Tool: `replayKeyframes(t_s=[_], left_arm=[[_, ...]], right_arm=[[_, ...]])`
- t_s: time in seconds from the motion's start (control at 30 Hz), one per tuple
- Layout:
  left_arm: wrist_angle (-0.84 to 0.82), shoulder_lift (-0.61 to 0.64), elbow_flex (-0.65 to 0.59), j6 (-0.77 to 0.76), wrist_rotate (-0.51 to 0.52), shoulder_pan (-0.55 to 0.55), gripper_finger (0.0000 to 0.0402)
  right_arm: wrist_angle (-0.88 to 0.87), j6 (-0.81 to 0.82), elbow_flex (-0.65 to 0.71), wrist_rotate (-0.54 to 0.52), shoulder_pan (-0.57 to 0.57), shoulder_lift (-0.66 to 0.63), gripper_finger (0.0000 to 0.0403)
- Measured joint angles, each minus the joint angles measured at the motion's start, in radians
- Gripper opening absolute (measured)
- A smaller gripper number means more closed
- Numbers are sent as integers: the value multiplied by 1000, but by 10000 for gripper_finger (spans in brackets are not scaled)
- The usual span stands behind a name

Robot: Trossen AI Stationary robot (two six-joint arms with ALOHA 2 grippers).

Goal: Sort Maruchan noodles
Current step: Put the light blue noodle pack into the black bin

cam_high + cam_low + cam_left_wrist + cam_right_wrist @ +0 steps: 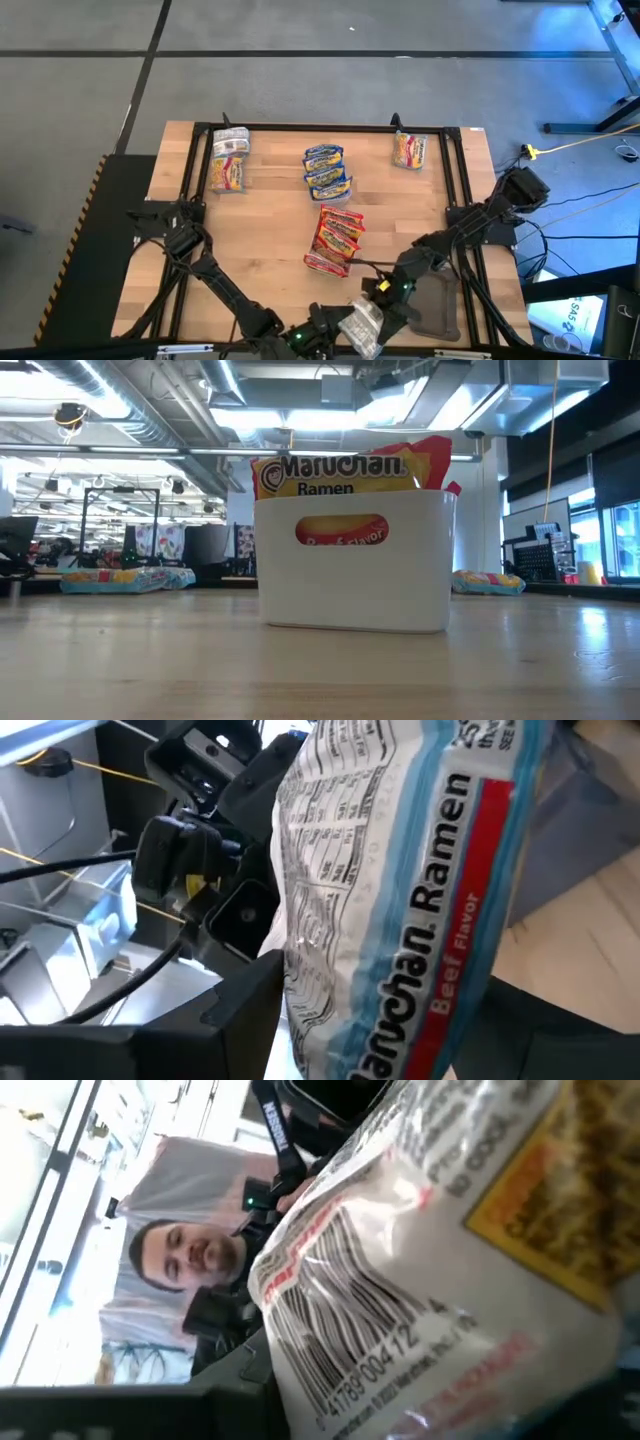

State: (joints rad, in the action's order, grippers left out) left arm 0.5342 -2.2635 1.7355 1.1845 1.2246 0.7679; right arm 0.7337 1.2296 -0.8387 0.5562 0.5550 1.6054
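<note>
Silver-grey crinkly plastic noodle packet (361, 322) at 6 o'clock | left gripper (335, 335) and right gripper (385, 300) meet at it | finger state: cannot tell

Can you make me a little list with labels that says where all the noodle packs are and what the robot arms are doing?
held pack: silver-grey packet at the near table edge, between both grippers
left gripper: at that packet
right gripper: at that packet
red packs: pile mid-table
blue packs: stack behind the red pile
far left: silver-grey packs
far right: one pack
dark grey tray: under the right arm
</note>
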Motion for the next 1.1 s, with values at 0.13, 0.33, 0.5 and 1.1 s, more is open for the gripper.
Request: replayKeyframes(t_s=[0.13,0.33,0.5,1.1], left_arm=[[2,0,0,-28,-20,-9,231],[1,1,0,-100,-14,-17,193],[24,1,0,-94,7,-18,151],[37,-1,0,-151,74,55,133]], right_arm=[[10,2,2,48,-26,1,143],[17,2,2,58,-41,1,147],[21,7,2,59,-44,2,171],[32,121,-1,225,-176,-13,319]])
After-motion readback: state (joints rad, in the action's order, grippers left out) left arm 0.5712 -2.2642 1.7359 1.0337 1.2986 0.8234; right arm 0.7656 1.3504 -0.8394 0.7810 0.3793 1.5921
